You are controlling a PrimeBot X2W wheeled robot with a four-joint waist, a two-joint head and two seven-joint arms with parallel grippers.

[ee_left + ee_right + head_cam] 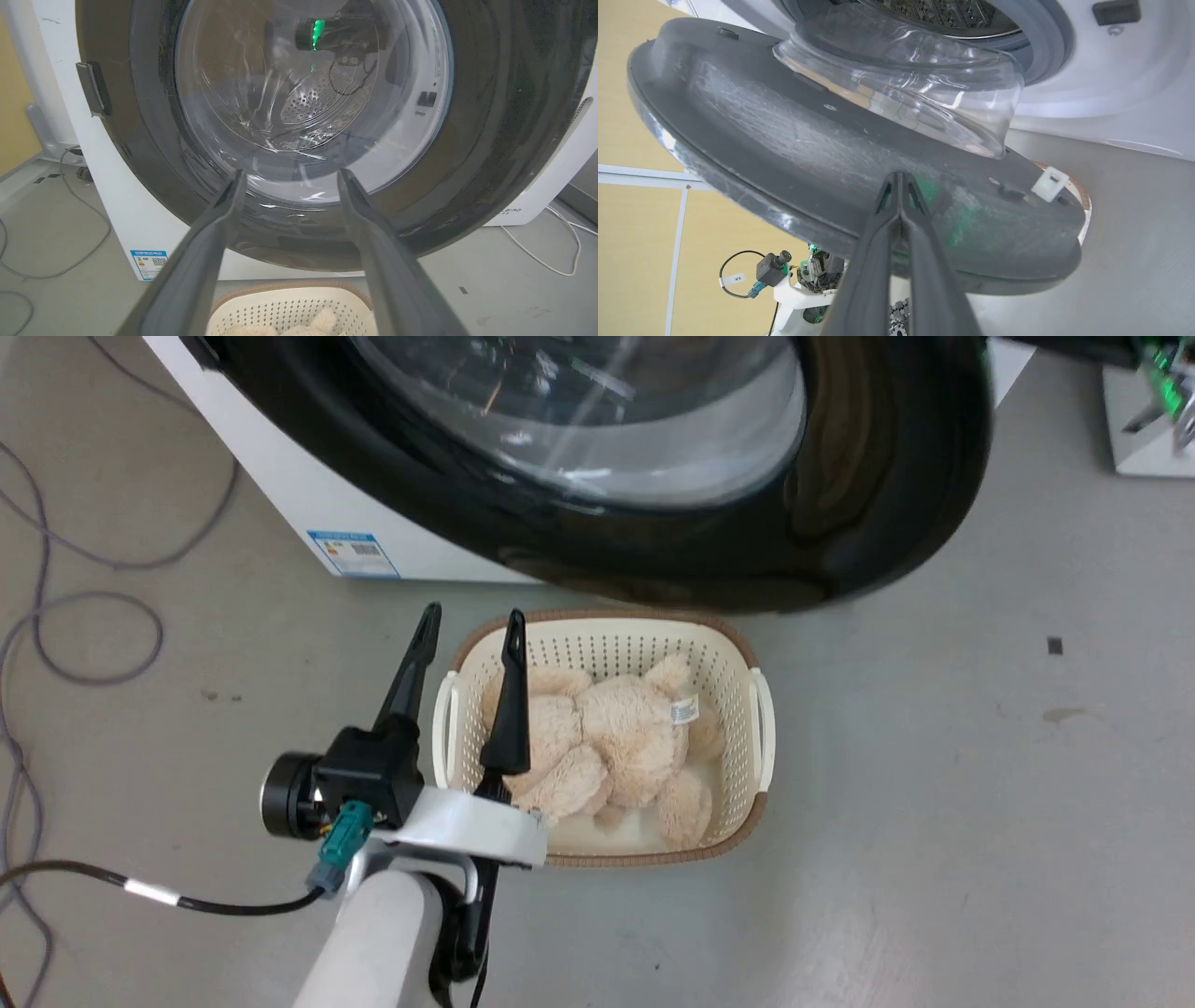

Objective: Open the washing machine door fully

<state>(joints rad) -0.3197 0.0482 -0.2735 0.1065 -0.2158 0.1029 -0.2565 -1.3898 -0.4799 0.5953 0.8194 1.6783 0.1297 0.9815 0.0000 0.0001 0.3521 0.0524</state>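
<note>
Two grippers checked: right gripper (899,176) closed, empty, tips at the washing machine door (784,144) inner face; left gripper (471,616) open. Door stands part-open above basket (607,649) (bear (607,737) inside). Recommend steady outward push near the free edge.

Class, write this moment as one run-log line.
washing machine door: partly open | right end effector: shut, tips at inner face | left end effector: open, empty

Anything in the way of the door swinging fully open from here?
Possibly. The open left gripper hangs outside the washing machine door's outer face, on its swing side. The laundry basket sits on the floor under the door's lower edge; clearance cannot be judged.
</note>
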